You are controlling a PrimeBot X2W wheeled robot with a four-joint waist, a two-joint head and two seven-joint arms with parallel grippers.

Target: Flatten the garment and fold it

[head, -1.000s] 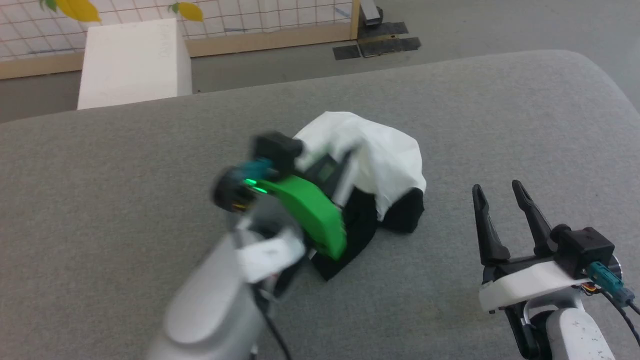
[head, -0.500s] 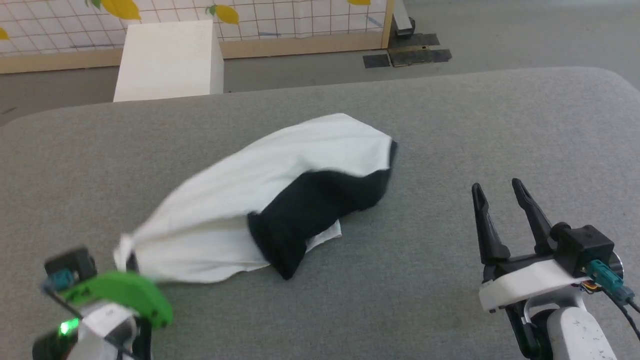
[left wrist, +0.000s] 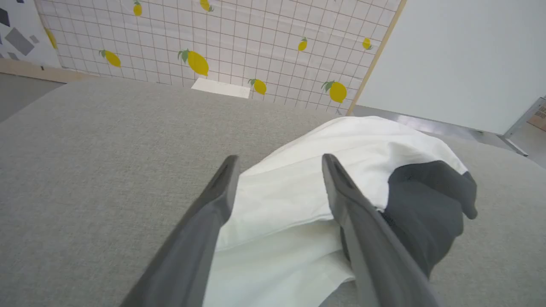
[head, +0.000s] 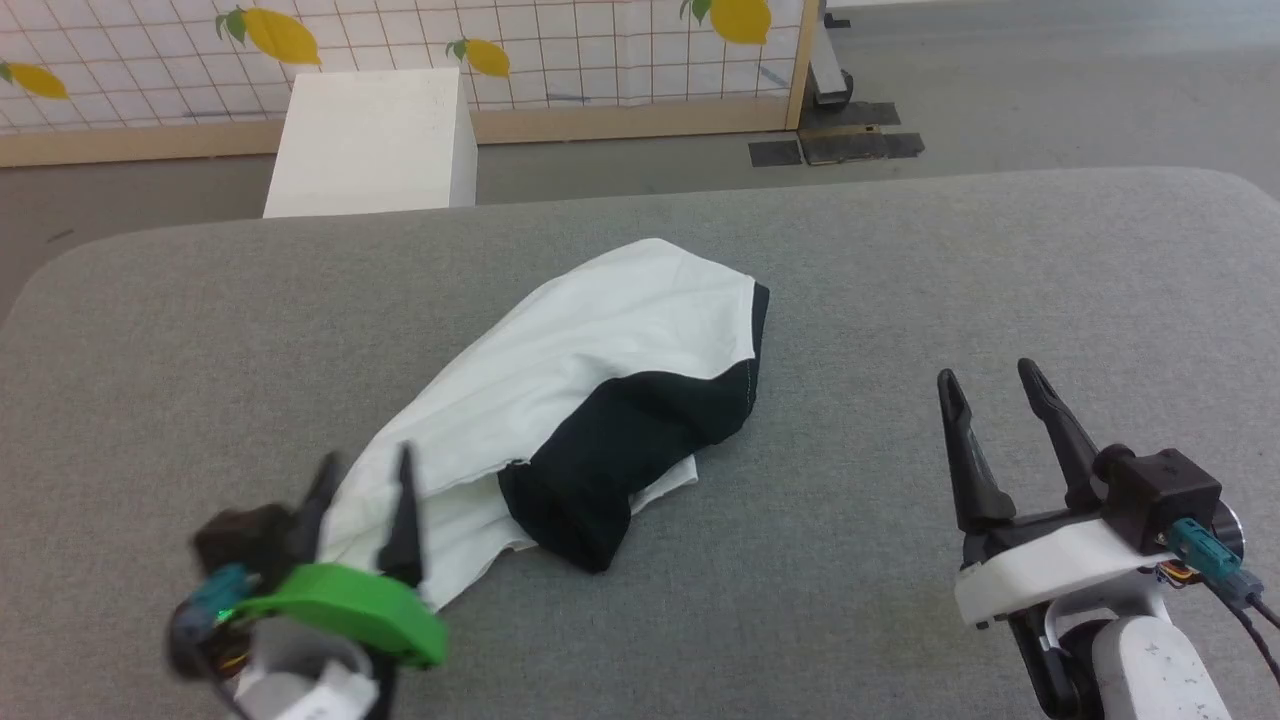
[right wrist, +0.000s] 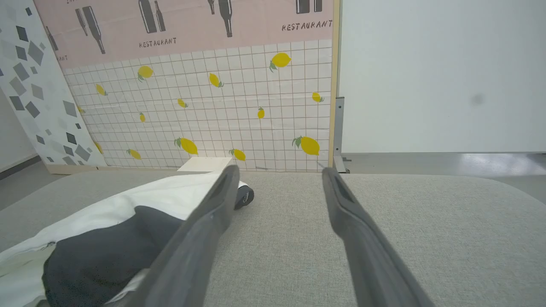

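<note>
The garment (head: 580,360), white with a black sleeve bunched on its near right side, lies stretched in a loose heap across the middle of the grey padded table (head: 900,270). My left gripper (head: 365,472) stands open at the garment's near left end, fingers apart over the white cloth, holding nothing. In the left wrist view the garment (left wrist: 298,187) shows between and beyond the spread fingers (left wrist: 213,213). My right gripper (head: 990,385) stands open at the lower right, well clear of the cloth. The right wrist view shows the garment (right wrist: 106,238) off to its left.
A white box (head: 370,140) stands on the floor beyond the table's far edge. Behind it runs a lemon-patterned tiled panel (head: 550,40) with a wooden frame. Bare grey table surface lies to the left and right of the garment.
My left gripper dragged the garment's end toward the near left, stretching the heap out, then opened and let go. The head camera has tilted slightly. The right gripper stayed put.
</note>
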